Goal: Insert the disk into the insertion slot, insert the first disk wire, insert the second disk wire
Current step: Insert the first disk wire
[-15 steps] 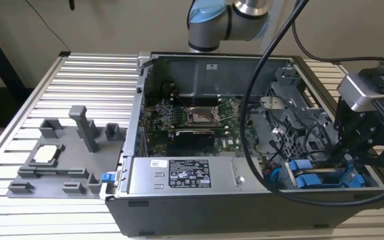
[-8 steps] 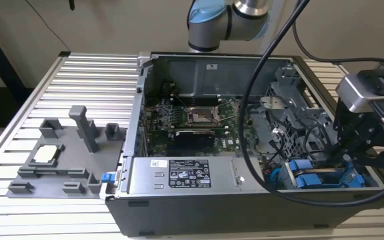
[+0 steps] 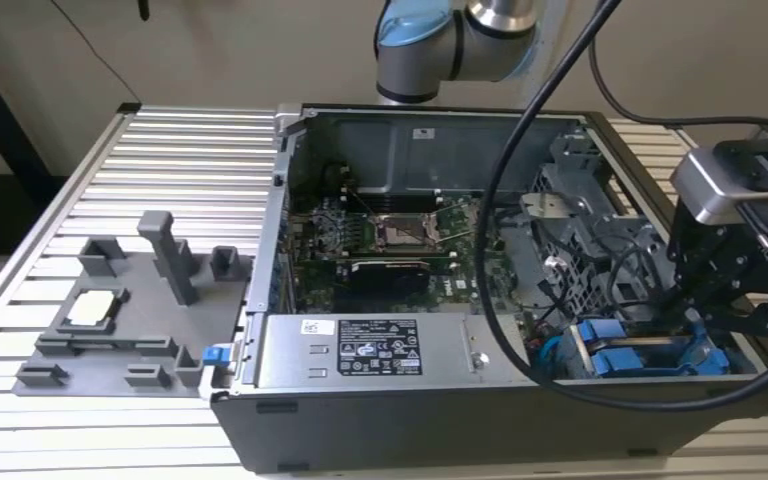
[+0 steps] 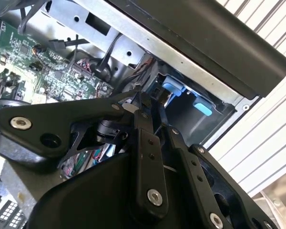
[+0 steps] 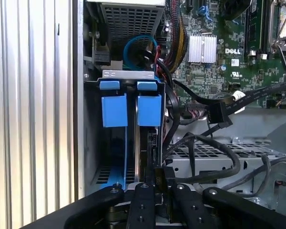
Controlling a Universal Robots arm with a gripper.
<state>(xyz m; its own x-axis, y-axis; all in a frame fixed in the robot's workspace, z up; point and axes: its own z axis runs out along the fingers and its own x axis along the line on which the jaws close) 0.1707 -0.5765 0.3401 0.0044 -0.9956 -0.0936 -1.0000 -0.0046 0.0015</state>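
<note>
disk: flat silver-grey hard drive (image 5: pixel 149 109), bright blue plastic carrier, seated in grey metal cage slot (image 5: pixel 128 75) | black gripper (image 5: pixel 159 180): fingers (image 5: pixel 142 202) pinched on small dark plug (image 5: pixel 160 174) (a wire end, probably) | handling: rigid, dense, shock-sensitive; grip carrier edges

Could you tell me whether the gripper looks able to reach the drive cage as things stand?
Probably yes: the gripper hangs close to the cage, pointed towards its blue tabs, with nothing between; black cables run right beside it, though.
</note>
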